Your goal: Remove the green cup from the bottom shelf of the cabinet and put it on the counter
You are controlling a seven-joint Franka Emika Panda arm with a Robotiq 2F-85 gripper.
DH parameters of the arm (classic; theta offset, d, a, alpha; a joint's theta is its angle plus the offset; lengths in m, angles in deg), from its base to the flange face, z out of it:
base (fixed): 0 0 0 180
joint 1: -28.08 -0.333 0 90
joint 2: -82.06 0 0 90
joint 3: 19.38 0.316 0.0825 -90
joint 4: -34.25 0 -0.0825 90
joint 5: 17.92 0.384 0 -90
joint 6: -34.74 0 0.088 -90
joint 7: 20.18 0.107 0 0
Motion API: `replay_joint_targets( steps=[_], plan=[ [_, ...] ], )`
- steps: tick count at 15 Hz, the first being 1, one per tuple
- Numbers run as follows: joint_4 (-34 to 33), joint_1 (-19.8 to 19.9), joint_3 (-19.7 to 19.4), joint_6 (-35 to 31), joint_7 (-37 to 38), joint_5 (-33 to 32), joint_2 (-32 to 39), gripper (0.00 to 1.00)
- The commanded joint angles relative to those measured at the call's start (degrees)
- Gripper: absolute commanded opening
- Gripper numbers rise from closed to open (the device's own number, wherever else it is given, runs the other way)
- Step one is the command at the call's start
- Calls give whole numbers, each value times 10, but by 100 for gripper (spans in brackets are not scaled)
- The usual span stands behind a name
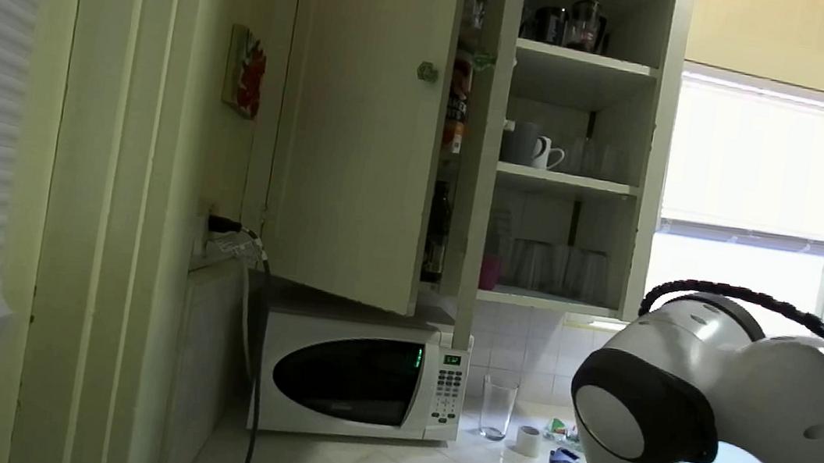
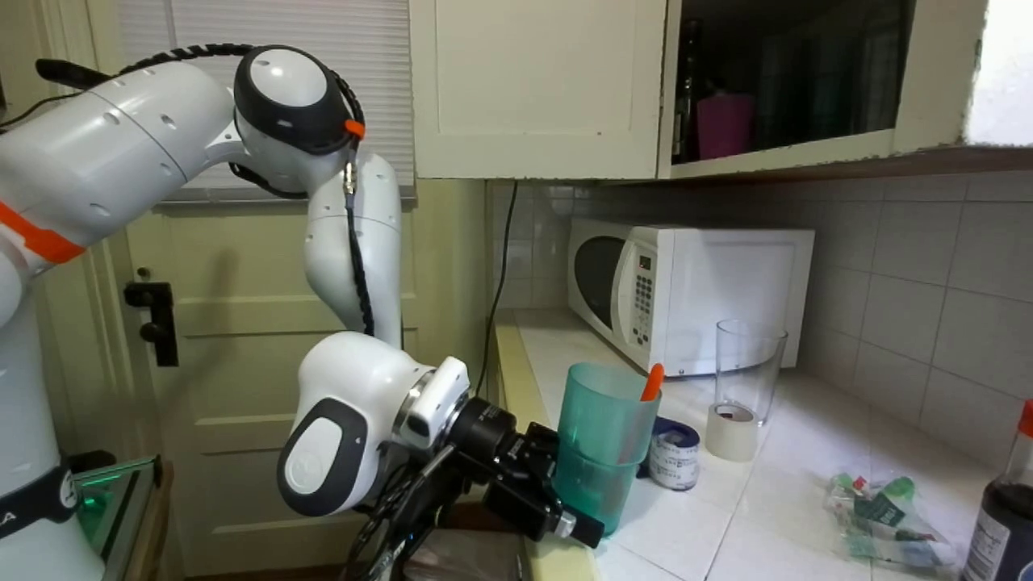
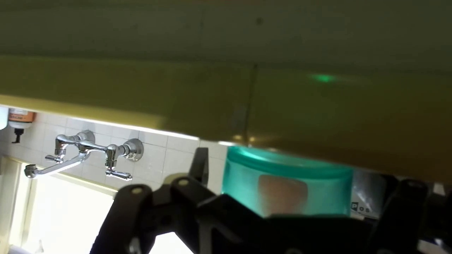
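Note:
The green cup point(image 2: 605, 436) is a tall teal see-through tumbler, upright at the front edge of the pale tiled counter point(image 2: 670, 549). In the wrist view, which stands upside down, the cup point(image 3: 289, 190) meets the counter's yellow edge. My gripper point(image 2: 569, 488) is low by the cup, its fingers on either side; a gap shows between the left finger and the cup in the wrist view. The cream cabinet point(image 1: 657, 159) is open, its bottom shelf point(image 1: 548, 303) holding clear glasses and a pink cup. In that view, gripper and green cup are hidden or out of frame.
Behind the cup are a blue-and-white container point(image 2: 676, 460), a tape roll point(image 2: 733, 432), a clear glass point(image 2: 749, 367) and the microwave point(image 2: 726, 298). An orange handle point(image 2: 653, 382) shows at the cup's rim. A plastic bag point(image 2: 884, 520) and bottle point(image 2: 1009, 500) stand farther right.

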Motion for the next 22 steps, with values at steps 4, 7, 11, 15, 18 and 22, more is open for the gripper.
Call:
replay_joint_targets(
  steps=[4,7,11,15,18,22],
  plan=[
    [68,-4,-4,16,4,7,-42,100],
    [110,104,84,-2,-87,33,-141,100],
    [188,104,42,-1,-49,-77,-225,100],
    [130,237,116,41,-148,-175,-269,100],
    [147,292,109,50,-221,-269,-322,100],
    [143,324,100,100,-316,-283,-370,100]
  ],
)
